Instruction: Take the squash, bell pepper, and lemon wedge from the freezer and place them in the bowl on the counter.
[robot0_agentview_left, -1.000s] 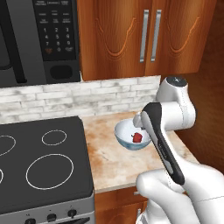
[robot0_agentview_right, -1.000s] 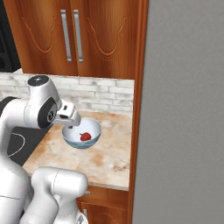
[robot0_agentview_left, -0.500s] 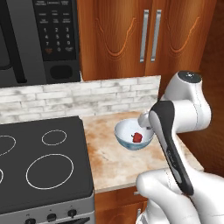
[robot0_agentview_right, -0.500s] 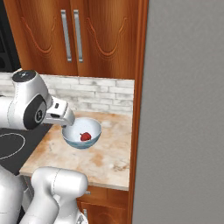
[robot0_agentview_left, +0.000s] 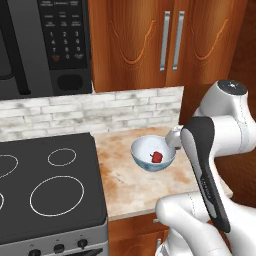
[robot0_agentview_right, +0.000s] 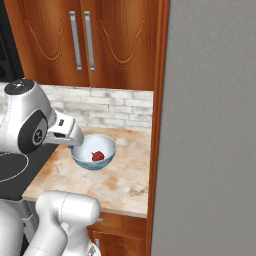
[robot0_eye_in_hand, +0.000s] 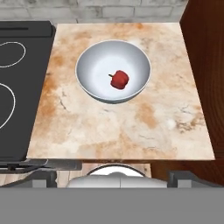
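Bell pepper (robot0_eye_in_hand: 119, 79) lies alone in the bowl (robot0_eye_in_hand: 92, 57) on the counter (robot0_eye_in_hand: 131, 127); your gripper is fully open and empty. You risk clipping the bowl's rim as the arm swings toward the freezer (robot0_agentview_right: 210, 125) for squash and lemon wedge

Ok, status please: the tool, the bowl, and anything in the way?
Tool open, empty, raised over the counter. Bell pepper in the bowl; no squash or lemon wedge there. Freezer door not in view. Nothing around the bowl.
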